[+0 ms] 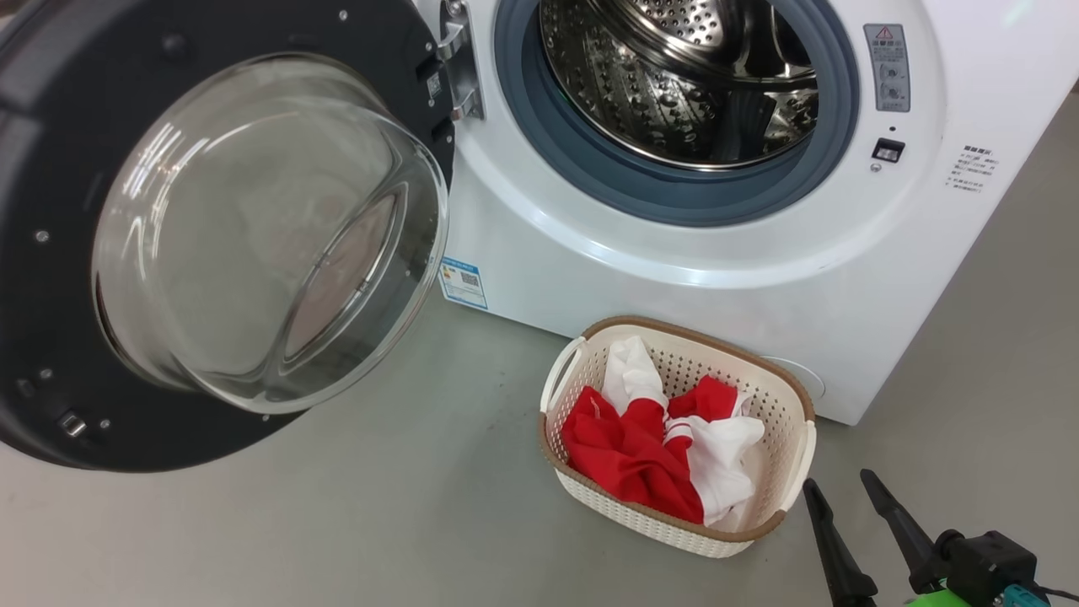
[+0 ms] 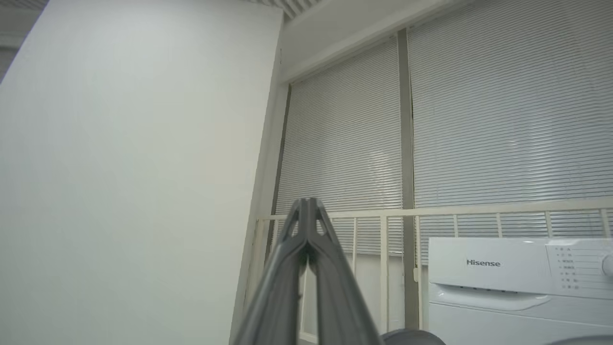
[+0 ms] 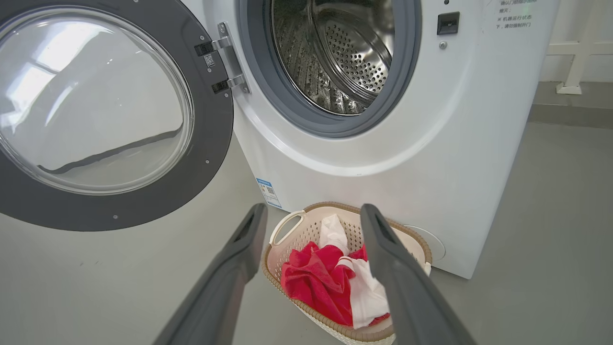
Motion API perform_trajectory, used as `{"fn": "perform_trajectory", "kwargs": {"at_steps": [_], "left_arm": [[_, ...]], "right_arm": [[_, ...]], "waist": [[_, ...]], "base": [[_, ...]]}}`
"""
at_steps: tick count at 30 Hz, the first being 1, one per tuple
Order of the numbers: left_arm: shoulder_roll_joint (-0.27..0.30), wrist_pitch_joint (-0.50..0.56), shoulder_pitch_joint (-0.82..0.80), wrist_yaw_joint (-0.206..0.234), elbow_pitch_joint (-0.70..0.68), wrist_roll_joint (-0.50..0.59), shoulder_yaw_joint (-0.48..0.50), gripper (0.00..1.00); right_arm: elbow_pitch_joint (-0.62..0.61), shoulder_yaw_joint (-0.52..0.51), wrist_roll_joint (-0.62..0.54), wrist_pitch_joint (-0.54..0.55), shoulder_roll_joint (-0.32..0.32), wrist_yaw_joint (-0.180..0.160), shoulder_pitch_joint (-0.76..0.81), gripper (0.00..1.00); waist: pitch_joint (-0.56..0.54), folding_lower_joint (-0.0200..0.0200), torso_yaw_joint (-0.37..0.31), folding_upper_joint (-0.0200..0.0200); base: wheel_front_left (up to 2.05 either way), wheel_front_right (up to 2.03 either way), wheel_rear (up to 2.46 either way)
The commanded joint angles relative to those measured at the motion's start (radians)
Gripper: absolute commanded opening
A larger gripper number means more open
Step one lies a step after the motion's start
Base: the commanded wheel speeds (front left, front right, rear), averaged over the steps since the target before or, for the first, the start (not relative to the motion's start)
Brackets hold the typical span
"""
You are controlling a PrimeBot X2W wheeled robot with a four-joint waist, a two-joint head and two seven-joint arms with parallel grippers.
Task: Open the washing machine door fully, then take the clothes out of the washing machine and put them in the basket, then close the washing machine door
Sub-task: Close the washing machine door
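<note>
Washing machine door [image 1: 221,240] at frame left, I'd shove its black rim [image 1: 42,160], not the glass [image 1: 278,211]; left gripper [image 2: 306,202] is pinched together empty, right gripper [image 1: 839,480] spread apart.

"Hisense" — on the washing machine [image 2: 483,287] control panel.
</note>
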Motion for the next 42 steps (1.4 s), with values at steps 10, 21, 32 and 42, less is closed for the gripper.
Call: {"fn": "perform_trajectory", "kwargs": {"at_steps": [10, 21, 32, 42], "left_arm": [[0.251, 0.110, -0.297, -0.007, 0.573, -0.239, 0.068, 0.00], [0.352, 0.463, -0.375, -0.007, 0.853, -0.458, -0.068, 0.00], [0.374, 0.712, -0.326, -0.007, 0.892, -0.581, -0.157, 0.00], [0.372, 0.818, -0.254, -0.007, 0.810, -0.668, -0.223, 0.00]], "right_arm": [[-0.043, -0.005, -0.020, -0.006, 0.004, 0.006, -0.012, 1.00], [-0.048, -0.008, -0.023, -0.006, -0.016, 0.006, -0.033, 1.00], [-0.046, 0.000, -0.023, -0.006, -0.022, 0.006, -0.038, 1.00], [-0.045, -0.004, -0.023, -0.006, -0.019, 0.006, -0.031, 1.00]], "waist": [[0.036, 0.0000, -0.004, -0.0001], [0.081, 0.0000, -0.013, -0.0001], [0.092, 0.0000, -0.024, -0.0001], [0.066, 0.0000, -0.027, -0.0001]], "base": [[0.00, 0.00, 0.00], [0.00, 0.00, 0.00], [0.00, 0.00, 0.00], [0.00, 0.00, 0.00]]}}
